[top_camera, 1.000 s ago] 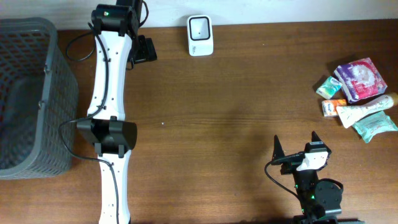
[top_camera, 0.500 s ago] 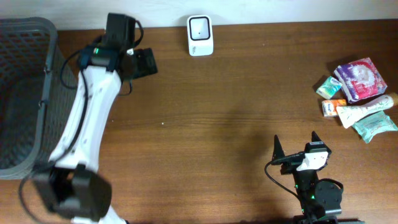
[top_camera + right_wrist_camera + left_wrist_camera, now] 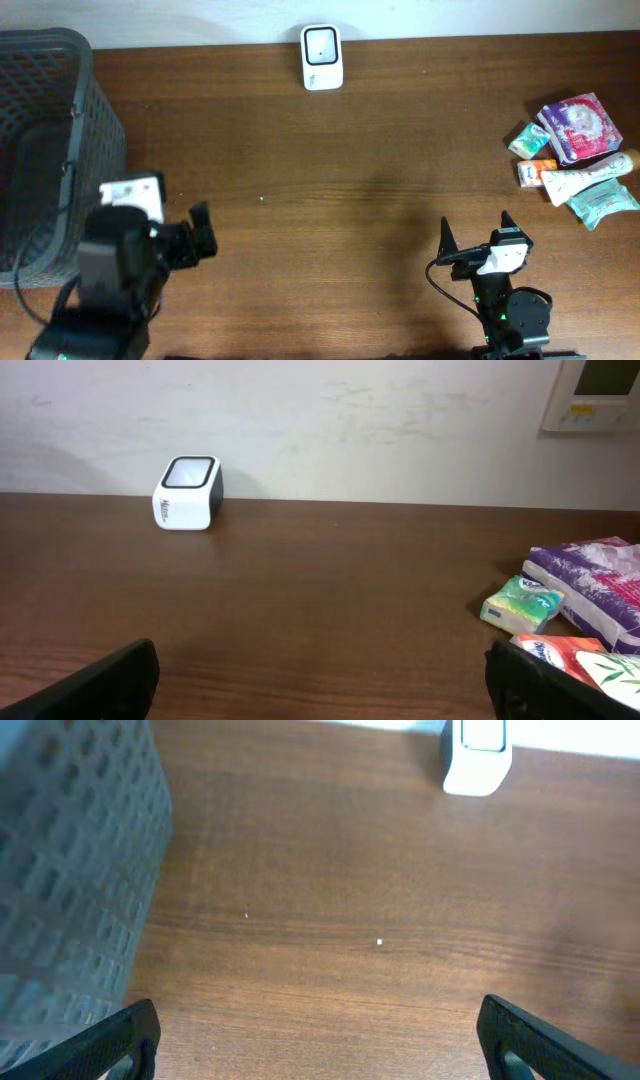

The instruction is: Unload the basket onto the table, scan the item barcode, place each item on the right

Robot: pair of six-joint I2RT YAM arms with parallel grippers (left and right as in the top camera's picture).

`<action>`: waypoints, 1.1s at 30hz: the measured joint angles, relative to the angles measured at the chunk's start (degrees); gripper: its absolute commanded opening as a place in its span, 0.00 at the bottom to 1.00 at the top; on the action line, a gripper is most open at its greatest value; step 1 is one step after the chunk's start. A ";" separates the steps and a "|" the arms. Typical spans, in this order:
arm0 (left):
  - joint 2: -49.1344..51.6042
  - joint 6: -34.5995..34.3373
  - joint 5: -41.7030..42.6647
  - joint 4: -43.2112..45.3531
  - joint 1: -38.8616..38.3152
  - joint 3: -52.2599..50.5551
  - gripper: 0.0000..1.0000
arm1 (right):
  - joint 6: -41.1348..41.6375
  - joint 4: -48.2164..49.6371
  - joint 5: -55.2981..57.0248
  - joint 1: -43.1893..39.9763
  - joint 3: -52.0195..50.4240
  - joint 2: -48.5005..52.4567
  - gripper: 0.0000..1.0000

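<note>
From overhead, the items to scan lay in a cluster by the right edge of the dark brown wooden table (image 3: 350, 200): a purple and pink soft packet (image 3: 575, 127), a small green packet (image 3: 527, 140), a small orange box (image 3: 537, 172), a white tube (image 3: 585, 178) and a teal packet (image 3: 600, 203), several touching. The white box-shaped barcode scanner (image 3: 322, 57) stood at the far edge, well apart from them. The right gripper (image 3: 476, 228) hung near the front edge, jaws spread and empty, below and left of the cluster. The left gripper (image 3: 198, 240) was released too, just beside the grey plastic mesh basket (image 3: 95, 120).

The step in hand looked like fetching one item. The right arm seemed the better choice, and an item on the outside of the cluster the safer pick, so its neighbours would not be dragged along.

The left wrist view showed the left gripper (image 3: 320, 1045) gaping over bare wood, with the basket (image 3: 70, 870) close on one side and the scanner (image 3: 478, 760) far ahead. Any swing toward the basket wall would have little room.

The right wrist view looked across the table: the right gripper (image 3: 320, 685) wide and holding nothing, the scanner (image 3: 188, 493) against the back wall, the green packet (image 3: 522, 605) and purple packet (image 3: 600, 580) to the right. The wood between pile and scanner offered an open path.
</note>
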 measured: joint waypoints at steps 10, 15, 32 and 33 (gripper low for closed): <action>-11.37 0.00 0.90 7.80 0.90 -16.39 0.99 | 0.02 0.04 0.04 -0.02 0.00 0.00 0.99; -24.22 7.39 4.20 25.81 2.36 -31.52 0.99 | 0.02 0.04 0.00 -0.02 0.00 0.00 0.99; -44.15 17.90 11.63 56.43 13.09 -59.30 0.99 | 0.04 0.02 0.02 0.00 0.00 0.00 0.99; -44.76 17.90 11.63 57.42 13.25 -60.28 0.99 | -0.02 0.00 0.02 -0.02 0.00 0.00 0.99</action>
